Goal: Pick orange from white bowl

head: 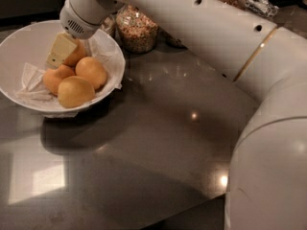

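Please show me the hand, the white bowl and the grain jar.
hand (58, 55), camera view, its pale end inside the bowl.
white bowl (21, 46), camera view, bare left inner wall.
grain jar (139, 30), camera view, glass front.

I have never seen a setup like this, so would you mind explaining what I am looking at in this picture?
The big white shape is a robot arm, seen from a single camera that looks down along it; where that camera sits is not known. The arm ends in a gripper, which is down inside a white bowl lined with paper. The bowl holds four oranges; the gripper is against the rear orange, with the other three in front. Whether it has hold of that fruit does not show. The bowl stands on a dark counter, and a glass jar of grains stands beside it, further back.
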Controlling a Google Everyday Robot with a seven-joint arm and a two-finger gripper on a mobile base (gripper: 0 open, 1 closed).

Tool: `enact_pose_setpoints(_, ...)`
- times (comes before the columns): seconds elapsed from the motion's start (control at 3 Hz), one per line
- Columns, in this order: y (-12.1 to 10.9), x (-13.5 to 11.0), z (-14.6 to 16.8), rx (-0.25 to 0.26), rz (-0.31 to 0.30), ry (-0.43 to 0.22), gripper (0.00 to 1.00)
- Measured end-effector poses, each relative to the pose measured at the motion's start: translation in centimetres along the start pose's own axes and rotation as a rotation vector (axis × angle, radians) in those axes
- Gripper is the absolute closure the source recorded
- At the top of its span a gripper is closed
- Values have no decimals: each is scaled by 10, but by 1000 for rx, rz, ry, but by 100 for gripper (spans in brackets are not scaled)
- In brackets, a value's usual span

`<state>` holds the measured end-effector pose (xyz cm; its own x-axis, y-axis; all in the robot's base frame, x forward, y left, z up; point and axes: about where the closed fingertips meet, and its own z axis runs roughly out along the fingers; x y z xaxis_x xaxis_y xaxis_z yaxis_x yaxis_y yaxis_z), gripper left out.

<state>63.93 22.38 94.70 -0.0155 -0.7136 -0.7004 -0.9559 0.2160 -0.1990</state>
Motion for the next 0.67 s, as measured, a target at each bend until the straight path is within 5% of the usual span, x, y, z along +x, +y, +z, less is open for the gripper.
enact_pose_setpoints(0.67, 5, 7, -9, 28, 32, 24, 20)
